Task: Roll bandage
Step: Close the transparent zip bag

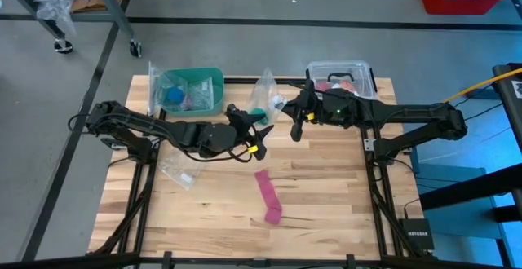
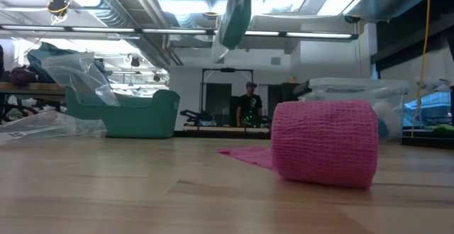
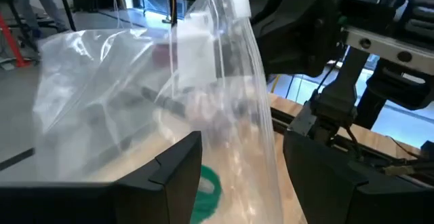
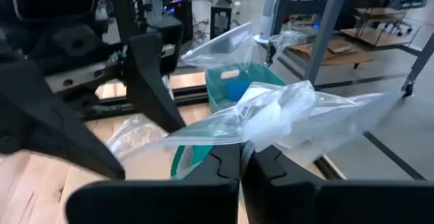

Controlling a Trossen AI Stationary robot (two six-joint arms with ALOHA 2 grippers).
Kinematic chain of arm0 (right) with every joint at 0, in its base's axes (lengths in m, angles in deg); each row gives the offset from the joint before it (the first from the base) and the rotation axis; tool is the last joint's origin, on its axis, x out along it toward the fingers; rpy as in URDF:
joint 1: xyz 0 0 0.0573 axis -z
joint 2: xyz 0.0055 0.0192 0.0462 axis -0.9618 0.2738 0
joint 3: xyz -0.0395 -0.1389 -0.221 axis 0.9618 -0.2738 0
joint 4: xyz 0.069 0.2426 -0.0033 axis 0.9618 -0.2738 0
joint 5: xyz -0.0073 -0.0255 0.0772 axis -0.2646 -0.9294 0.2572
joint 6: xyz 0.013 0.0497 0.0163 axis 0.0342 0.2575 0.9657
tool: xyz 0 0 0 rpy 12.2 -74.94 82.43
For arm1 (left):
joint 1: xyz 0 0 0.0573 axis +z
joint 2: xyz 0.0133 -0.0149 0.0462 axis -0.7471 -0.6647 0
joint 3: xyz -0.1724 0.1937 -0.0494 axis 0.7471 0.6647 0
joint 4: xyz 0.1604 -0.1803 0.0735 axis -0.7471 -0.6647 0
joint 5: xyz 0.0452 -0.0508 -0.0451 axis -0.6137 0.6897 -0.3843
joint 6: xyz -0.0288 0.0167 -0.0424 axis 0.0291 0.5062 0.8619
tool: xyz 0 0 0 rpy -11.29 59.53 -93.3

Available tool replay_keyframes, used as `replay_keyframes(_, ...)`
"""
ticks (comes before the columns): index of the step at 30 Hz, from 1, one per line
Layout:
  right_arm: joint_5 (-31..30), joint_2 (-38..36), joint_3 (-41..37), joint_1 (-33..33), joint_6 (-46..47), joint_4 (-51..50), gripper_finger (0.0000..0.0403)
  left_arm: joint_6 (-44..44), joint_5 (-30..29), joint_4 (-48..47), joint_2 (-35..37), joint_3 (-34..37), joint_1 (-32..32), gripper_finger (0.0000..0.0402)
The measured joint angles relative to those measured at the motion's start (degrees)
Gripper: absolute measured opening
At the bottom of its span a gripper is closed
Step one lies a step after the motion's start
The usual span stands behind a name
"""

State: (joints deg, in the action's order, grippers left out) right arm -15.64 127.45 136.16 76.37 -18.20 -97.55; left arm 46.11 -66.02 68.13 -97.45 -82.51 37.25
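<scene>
The teal-green bandage [image 3: 207,187] sits inside a clear plastic bag [image 1: 263,96] that hangs in the air over the table's far middle. In the low view the bag [image 2: 234,14] shows high up, clear of the table. My right gripper [image 4: 243,163] is shut on the bag's upper part. My left gripper [image 3: 244,176] comes from the table's left, and its fingers stand apart on either side of the bag's lower part, with the bandage close to one finger [image 3: 180,173]. My right gripper pinches a bunched upper edge of the bag [image 4: 252,140] between its two fingers, coming about level from the table's right. The bag is lifted clear, with its crumpled top spreading beyond the fingers. My left gripper has the bag's wall between its fingers; I cannot tell whether they touch it.
A pink strip [image 1: 269,197], partly rolled up [image 2: 325,143], lies on the table's near middle. A teal bin [image 1: 192,90] stands at the far left, a clear lidded box [image 1: 342,77] at the far right. Another clear bag [image 1: 179,171] lies under my left arm.
</scene>
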Motion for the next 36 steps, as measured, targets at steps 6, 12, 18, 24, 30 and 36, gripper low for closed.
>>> replay_keyframes(6,-0.95,0.15,0.02,0.00,-0.01,2.39,0.0001,-0.95,-0.23,-0.06,-0.02,0.02,0.20,0.0198)
replay_keyframes(12,1.05,0.15,0.02,-0.03,0.02,2.17,0.0001,-1.05,-2.75,-0.11,-0.04,0.02,1.31,0.0198)
replay_keyframes(18,2.07,0.15,0.02,-0.04,0.02,2.14,0.0001,-1.10,-7.05,-0.46,-0.09,0.02,1.96,0.0180)
replay_keyframes(24,4.10,0.15,0.02,-0.04,-0.90,2.10,0.0001,-2.81,-7.49,-0.43,-0.09,0.02,2.14,0.0093)
replay_keyframes(30,5.54,0.15,0.02,-0.04,-1.06,2.08,0.0003,-4.85,-7.49,-0.39,-0.09,0.02,2.14,0.0008)
replay_keyframes(36,9.65,0.15,0.02,0.02,-5.18,2.24,0.0039,-4.85,-7.49,-0.42,-0.09,0.02,1.95,0.0002)
